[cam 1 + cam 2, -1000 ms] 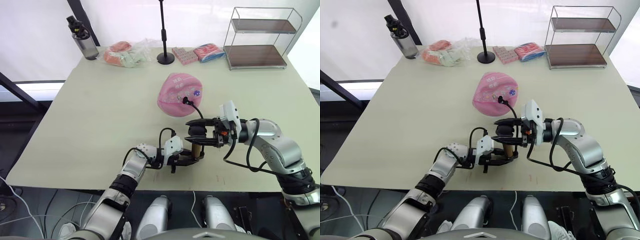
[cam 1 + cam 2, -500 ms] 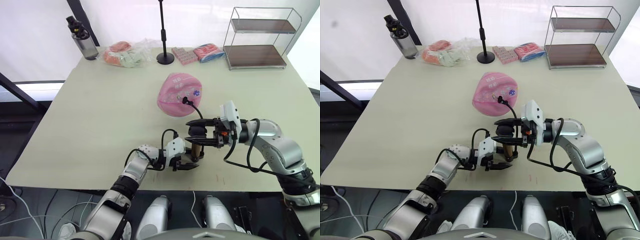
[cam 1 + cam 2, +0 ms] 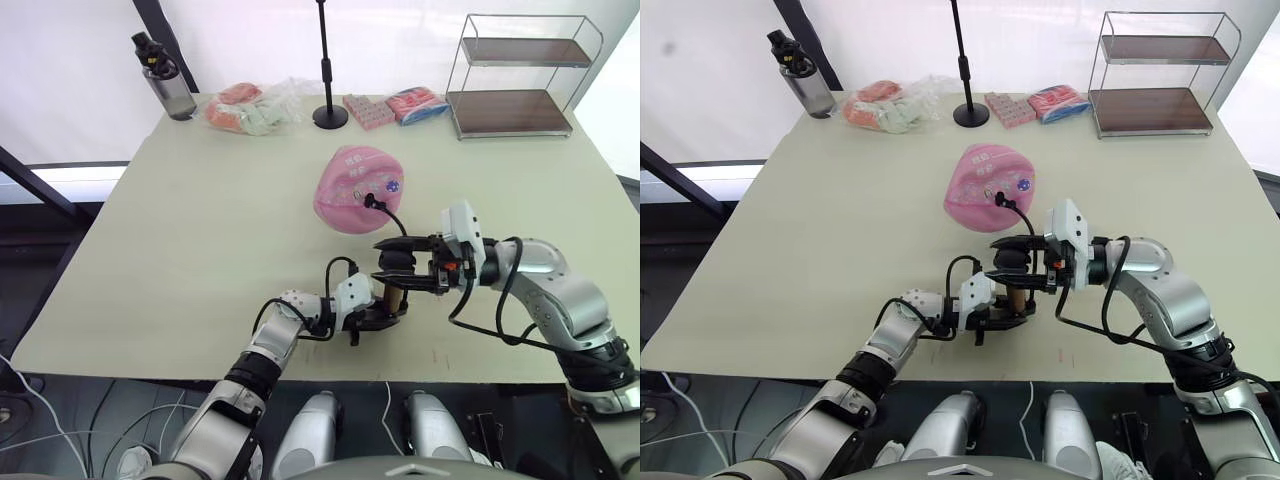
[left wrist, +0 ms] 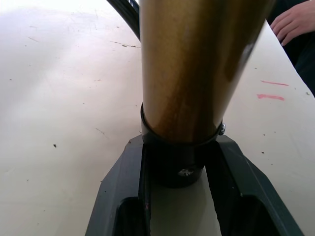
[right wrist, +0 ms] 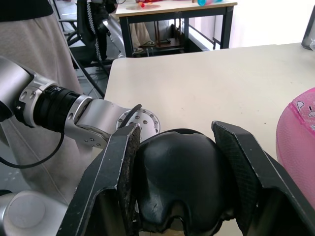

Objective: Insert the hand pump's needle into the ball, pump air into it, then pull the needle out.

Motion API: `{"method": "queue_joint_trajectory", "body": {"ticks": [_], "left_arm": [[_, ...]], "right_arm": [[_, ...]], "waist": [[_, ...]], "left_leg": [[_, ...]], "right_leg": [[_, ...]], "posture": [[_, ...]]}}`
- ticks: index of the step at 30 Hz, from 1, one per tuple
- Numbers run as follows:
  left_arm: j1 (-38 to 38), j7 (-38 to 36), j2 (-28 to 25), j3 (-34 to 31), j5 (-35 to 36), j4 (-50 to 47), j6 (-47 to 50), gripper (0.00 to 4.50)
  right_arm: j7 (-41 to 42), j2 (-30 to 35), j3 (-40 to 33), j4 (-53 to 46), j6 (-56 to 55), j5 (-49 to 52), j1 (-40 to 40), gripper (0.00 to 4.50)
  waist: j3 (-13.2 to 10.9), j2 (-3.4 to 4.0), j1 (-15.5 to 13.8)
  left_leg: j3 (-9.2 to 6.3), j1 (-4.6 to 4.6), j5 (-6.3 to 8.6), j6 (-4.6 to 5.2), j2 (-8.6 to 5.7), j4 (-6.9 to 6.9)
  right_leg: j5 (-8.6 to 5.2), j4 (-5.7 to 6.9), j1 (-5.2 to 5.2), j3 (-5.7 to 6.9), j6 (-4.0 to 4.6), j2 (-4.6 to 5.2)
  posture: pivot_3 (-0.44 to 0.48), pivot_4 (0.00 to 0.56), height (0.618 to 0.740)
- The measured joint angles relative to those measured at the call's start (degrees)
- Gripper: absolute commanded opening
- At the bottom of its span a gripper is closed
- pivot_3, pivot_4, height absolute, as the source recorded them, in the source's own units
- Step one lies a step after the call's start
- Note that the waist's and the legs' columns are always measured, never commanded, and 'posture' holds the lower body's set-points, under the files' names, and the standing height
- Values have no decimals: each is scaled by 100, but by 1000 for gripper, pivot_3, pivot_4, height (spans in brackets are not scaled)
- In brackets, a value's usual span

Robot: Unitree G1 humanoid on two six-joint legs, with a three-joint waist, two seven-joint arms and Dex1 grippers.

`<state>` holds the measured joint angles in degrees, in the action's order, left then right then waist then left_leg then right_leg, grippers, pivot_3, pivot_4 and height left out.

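Observation:
The hand pump (image 3: 392, 296) stands upright near the table's front edge, its gold barrel (image 4: 192, 64) rising from a black end cap. My left gripper (image 3: 376, 318) is shut on that bottom cap (image 4: 178, 164), one finger on each side. My right gripper (image 3: 396, 268) is shut on the black handle (image 5: 177, 182) at the pump's top. A thin black hose (image 3: 388, 216) runs from the pump to the pink ball (image 3: 355, 188), which lies just behind it. The needle's black fitting (image 3: 369, 201) sits against the ball; its metal pin is hidden.
Along the far edge stand a water bottle (image 3: 168, 85), bagged packets (image 3: 250, 108), a black pole stand (image 3: 330, 105), pink packets (image 3: 395, 105) and a wire shelf (image 3: 520, 75). A person's hand (image 4: 295, 19) rests past the table's edge.
Half a second ago my left gripper was already at the pump's base; it has barely moved since. My right gripper has kept hold of the handle.

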<state>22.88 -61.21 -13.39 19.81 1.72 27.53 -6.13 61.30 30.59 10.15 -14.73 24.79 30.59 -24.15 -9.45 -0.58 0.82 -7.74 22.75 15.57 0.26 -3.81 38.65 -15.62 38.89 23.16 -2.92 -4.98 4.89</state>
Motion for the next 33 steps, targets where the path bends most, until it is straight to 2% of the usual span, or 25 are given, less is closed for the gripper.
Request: {"method": "queue_joint_trajectory", "body": {"ticks": [13,23,33], "left_arm": [[211,-117,-94,105,-116,375,-543,1069],[738,-438,-41,119,-152,1355,-1222,1069],[845,-476,39,113,-154,1655,-1421,1069]], "right_arm": [[-81,65,-232,-143,236,261,6,1823],[-586,419,-965,-709,1385,1456,-852,1823],[-1129,815,-1509,-788,2349,2534,-1733,1823]], "waist": [[0,0,7],[0,0,6],[1,-3,-3]], "left_leg": [[-1,0,0,1,0,0],[-5,0,3,11,1,-1],[-14,1,-1,16,1,0]], "right_leg": [[1,1,1,1,2,-1],[4,1,0,6,5,-1],[6,0,-6,18,7,2]], "posture": [[0,150,740],[0,150,740],[0,150,740]]}}
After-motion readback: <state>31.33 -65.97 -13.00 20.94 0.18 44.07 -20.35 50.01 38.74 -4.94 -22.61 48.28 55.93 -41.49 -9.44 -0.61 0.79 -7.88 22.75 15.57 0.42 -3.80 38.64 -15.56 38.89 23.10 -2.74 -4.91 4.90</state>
